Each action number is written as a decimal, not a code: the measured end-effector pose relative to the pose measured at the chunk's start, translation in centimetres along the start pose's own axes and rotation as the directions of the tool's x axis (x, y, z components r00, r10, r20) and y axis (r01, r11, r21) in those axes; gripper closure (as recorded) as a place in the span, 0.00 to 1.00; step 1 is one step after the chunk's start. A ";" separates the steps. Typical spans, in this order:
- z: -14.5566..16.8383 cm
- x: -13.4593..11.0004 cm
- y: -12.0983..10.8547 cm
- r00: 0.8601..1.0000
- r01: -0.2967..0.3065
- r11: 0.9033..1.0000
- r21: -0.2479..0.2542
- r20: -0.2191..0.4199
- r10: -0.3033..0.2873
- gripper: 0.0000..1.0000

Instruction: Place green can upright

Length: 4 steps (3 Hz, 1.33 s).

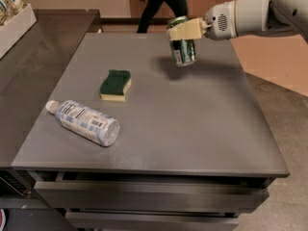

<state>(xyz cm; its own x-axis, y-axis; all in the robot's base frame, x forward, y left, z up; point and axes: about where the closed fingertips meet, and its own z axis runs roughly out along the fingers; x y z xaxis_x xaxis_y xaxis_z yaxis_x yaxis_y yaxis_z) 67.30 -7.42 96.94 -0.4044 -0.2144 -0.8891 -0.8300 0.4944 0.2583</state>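
Observation:
The green can (183, 49) is dark green with pale markings and a shiny top. It hangs nearly upright, a little tilted, just above the far right part of the grey table (192, 124), with its shadow on the table beneath. My gripper (183, 30) comes in from the right on a white arm and is shut on the can's upper part with its cream fingers (188, 30).
A green-and-yellow sponge (115, 85) lies left of centre. A clear plastic bottle (84, 121) with a white label lies on its side near the front left. A person (161, 1) walks behind the table. A counter with a white bin (14, 25) stands at the left.

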 end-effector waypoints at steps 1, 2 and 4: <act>-1.1 0.5 0.5 0.995 0.072 0.997 0.009 0.068 -0.073 1.00; -1.8 0.8 0.8 0.985 0.116 0.993 0.034 0.123 -0.120 1.00; -4.1 2.2 2.5 0.943 0.244 0.966 0.088 0.211 -0.257 1.00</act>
<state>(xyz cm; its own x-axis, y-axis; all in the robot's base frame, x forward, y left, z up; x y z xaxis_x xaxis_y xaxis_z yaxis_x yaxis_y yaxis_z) 62.76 -10.09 97.13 -0.0867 -0.1519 -0.9846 -0.8665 0.4991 -0.0007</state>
